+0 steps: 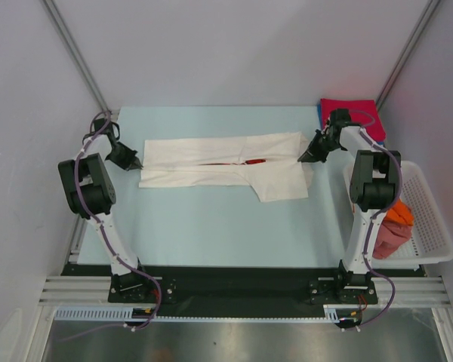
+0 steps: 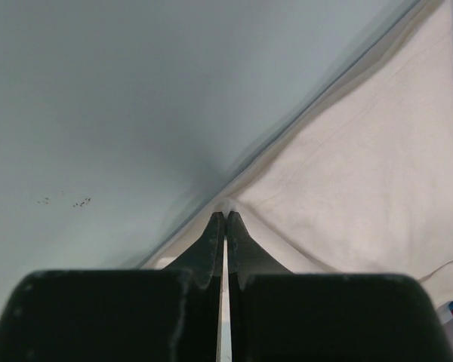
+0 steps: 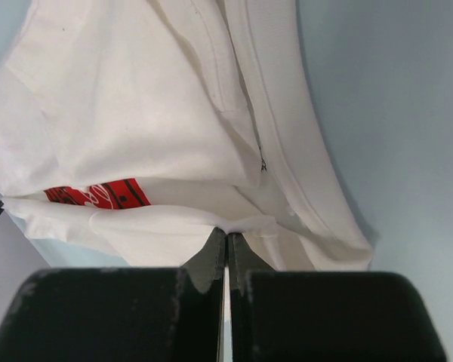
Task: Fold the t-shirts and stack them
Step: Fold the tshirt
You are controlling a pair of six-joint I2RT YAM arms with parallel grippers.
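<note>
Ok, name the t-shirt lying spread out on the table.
The white t-shirt with the red print, mid-table. The red one lies folded at the far right corner; the orange one sits in the basket.

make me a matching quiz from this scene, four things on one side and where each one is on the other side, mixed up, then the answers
Things
1. white t-shirt
2. red t-shirt
3. orange t-shirt
4. basket

Places
A. inside the basket
B. folded at the far right corner of the table
C. at the right edge of the table, towards the near side
D. spread across the middle of the table

Pairs: 1-D, 2-B, 3-A, 4-C
</note>
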